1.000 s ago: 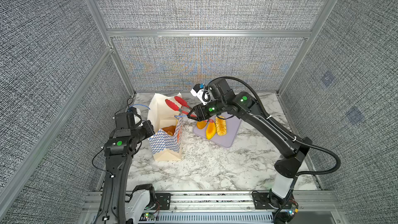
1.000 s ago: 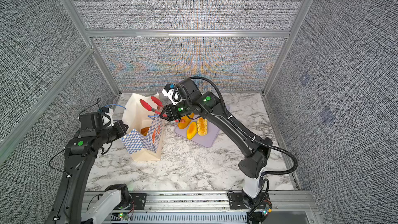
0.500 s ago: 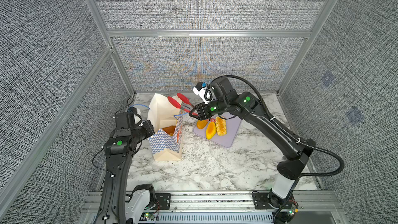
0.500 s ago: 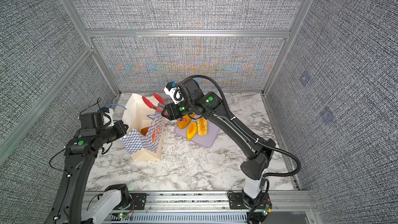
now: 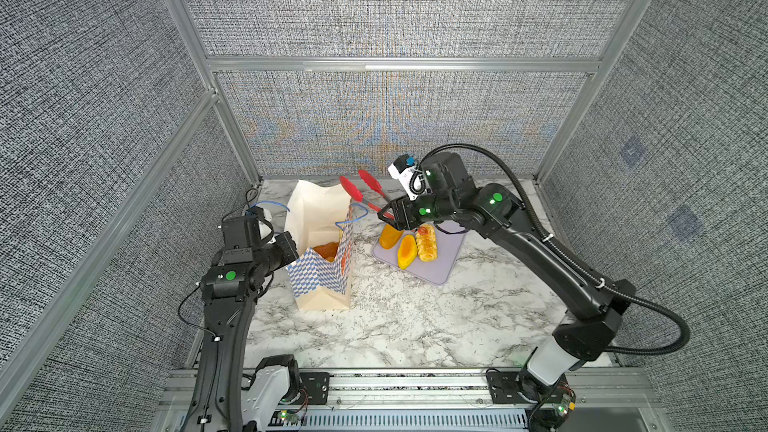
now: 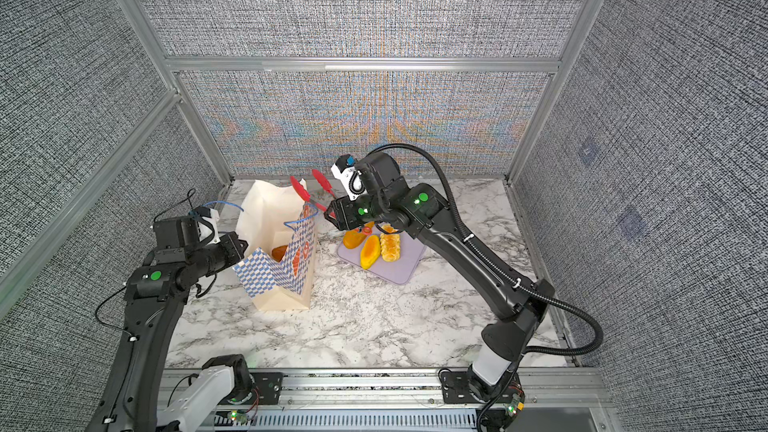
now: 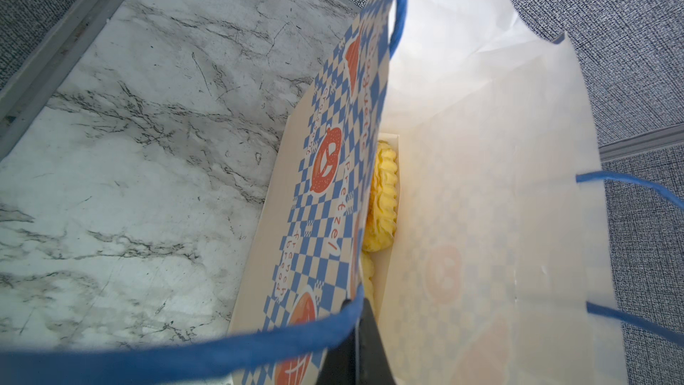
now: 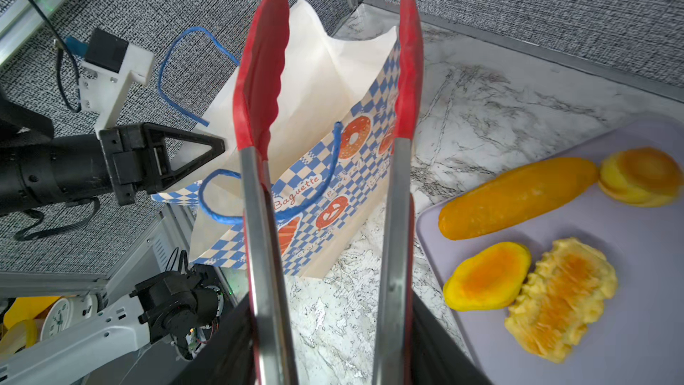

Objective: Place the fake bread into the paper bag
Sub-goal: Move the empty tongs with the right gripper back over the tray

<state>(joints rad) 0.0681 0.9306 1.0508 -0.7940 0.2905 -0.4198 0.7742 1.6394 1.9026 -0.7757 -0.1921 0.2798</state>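
**Fake bread [image 8: 517, 197] dropped off, tongs empty**

The paper bag [image 5: 322, 280], rim pinched by the clenched left tool [image 5: 294, 243], holds bread. 4 pieces wait on the tray [image 5: 440, 263]. The right tool [image 5: 392, 218] has drawn back, grasping red tongs [image 8: 261, 79] (open, empty).

The paper bag [image 5: 320, 276] stands open-mouthed, red tongs [image 5: 369, 182] close above its rim

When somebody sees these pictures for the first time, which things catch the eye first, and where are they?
The red tongs, held open in the right gripper, point toward the open top of the checkered paper bag. The left gripper pinches the bag's rim from the left, and bright orange fake bread lies on the lavender tray to the bag's right.
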